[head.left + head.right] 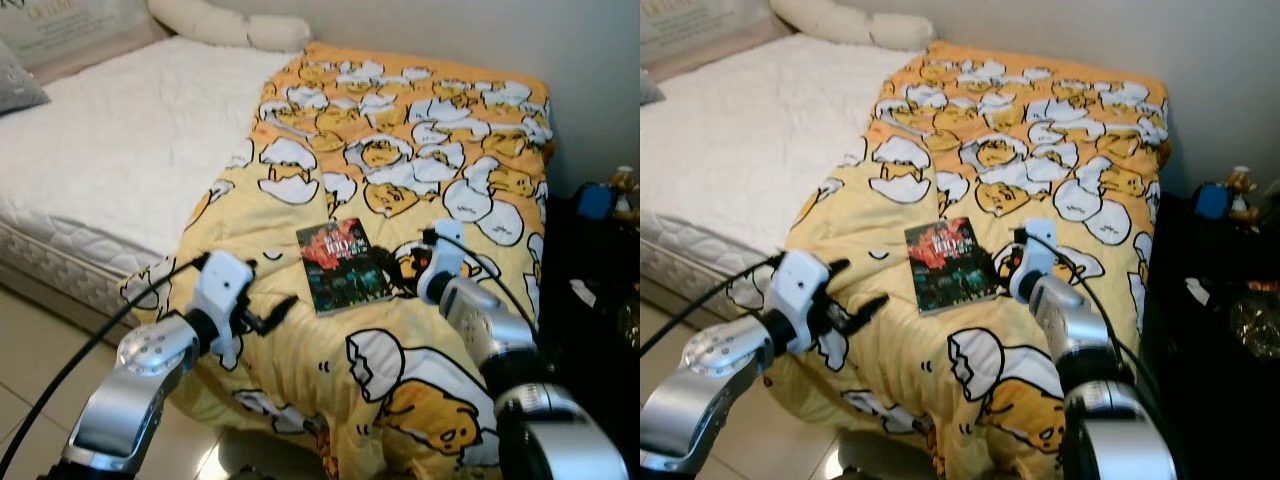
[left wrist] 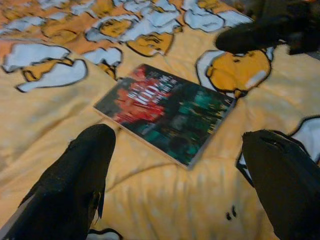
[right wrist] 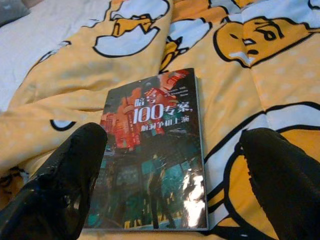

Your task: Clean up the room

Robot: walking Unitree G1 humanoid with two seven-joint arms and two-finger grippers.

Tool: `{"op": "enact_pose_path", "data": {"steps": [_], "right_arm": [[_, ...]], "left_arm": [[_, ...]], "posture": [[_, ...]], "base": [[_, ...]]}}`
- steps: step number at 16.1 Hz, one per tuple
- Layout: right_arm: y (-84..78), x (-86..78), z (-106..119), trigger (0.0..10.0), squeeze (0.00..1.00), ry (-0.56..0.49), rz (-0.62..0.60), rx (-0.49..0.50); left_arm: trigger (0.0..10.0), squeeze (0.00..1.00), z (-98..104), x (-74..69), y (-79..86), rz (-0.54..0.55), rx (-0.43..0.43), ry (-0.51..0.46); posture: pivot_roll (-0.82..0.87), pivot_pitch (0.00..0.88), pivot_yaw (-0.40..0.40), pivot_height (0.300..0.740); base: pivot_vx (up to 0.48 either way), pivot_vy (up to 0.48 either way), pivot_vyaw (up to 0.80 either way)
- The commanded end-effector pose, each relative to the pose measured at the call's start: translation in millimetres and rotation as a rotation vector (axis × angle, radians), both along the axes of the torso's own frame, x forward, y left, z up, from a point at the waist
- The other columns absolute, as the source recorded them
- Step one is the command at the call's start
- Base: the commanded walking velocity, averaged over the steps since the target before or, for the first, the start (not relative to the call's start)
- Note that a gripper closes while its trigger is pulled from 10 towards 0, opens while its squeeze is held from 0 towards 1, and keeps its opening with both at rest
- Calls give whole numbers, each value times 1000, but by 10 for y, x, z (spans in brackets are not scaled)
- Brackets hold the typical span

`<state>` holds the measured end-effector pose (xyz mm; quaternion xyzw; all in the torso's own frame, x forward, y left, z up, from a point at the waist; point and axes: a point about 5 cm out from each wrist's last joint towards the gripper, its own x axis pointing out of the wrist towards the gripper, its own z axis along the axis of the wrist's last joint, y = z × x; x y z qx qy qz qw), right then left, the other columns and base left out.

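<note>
A book (image 1: 342,265) with a red and teal cover lies flat on the yellow egg-pattern blanket (image 1: 420,130) near the foot of the bed. My left gripper (image 1: 262,305) hovers just left of the book, open, its two black fingers (image 2: 75,185) spread wide with the book (image 2: 167,112) ahead of them. My right gripper (image 1: 400,275) sits at the book's right edge, also open. In the right wrist view the book (image 3: 155,160) lies between and just beyond its fingers (image 3: 55,185). Neither gripper holds anything.
Bare white mattress (image 1: 110,150) and pillows (image 1: 230,25) lie to the left and back. A dark cluttered area with a blue object (image 1: 595,200) stands right of the bed. Tiled floor (image 1: 30,350) runs along the bed's left side. Black cables trail from both arms.
</note>
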<state>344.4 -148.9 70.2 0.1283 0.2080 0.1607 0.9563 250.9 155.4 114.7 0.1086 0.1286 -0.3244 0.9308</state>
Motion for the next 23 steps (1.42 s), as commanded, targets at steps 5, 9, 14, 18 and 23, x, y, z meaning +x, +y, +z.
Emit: {"op": "enact_pose_path", "data": {"steps": [5,9,14,18,23], "right_arm": [[11,48,-74,10000,1000,84,-19,110],[43,31,-105,10000,1000,109,-19,203],[104,16,-125,10000,1000,133,4,279],[118,-21,-175,10000,1000,175,30,275],[136,-198,-422,10000,1000,329,37,184]], "left_arm": [[10000,1000,82,-68,55,-47,11,21],[10000,1000,93,-156,136,-40,23,43],[10000,1000,95,-235,159,-25,25,64],[10000,1000,91,-276,183,-2,31,74],[10000,1000,49,-326,157,-22,38,108]], "posture": [[-9,129,39,740],[10,163,39,740],[26,188,24,740],[33,208,9,740],[27,222,10,740]], "base": [[0,0,0],[0,0,0],[0,0,0],[0,0,0],[0,0,0]]}}
